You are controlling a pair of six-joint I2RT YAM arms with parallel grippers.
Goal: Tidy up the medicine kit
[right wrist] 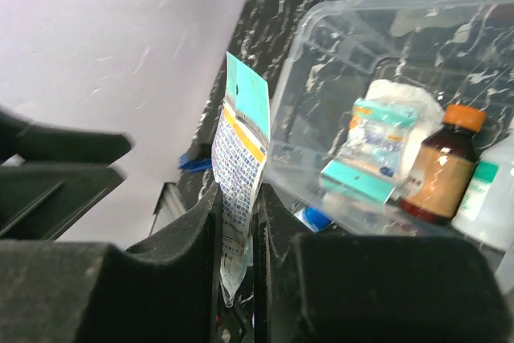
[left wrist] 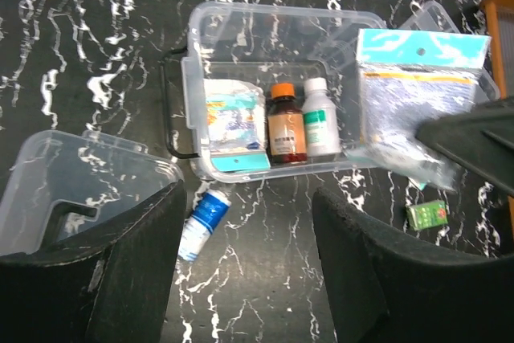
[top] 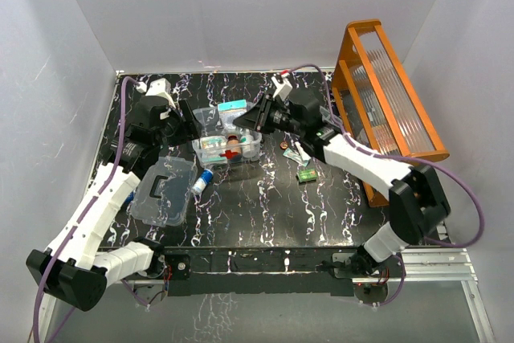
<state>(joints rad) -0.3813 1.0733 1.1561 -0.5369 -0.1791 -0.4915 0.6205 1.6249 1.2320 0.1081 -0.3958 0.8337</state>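
On the black, white-veined bench (top: 265, 214), near its middle, the clear box (top: 229, 146) with a red cross on its side stands open. My two arms reach toward it from either side.

My right gripper (right wrist: 239, 214) is pressed together on the lower part of a flat packet (right wrist: 241, 166) with a teal header card and printed front. The packet is held nearly flat. It is up above the box.

My left gripper (left wrist: 247, 198) hangs over the bench just beside the box. Its fingers are spread wide, with nothing between them.

Inside the box, side by side along one wall, are a pale sachet (left wrist: 235, 130) with teal edging, a brown bottle (left wrist: 287, 122) with an orange cap, and a white bottle (left wrist: 320, 118) with a green label.

The clear lid (top: 165, 190) with its black handle lies flat on the bench to the left of the box, apart from it. Between lid and box, a small blue-and-white bottle (top: 202, 181) lies on its side. A small green carton (top: 307, 174) lies on the bench to the right of the box. Farther right, by the wall, stands an orange rack (top: 385, 102) with ribbed clear panels.
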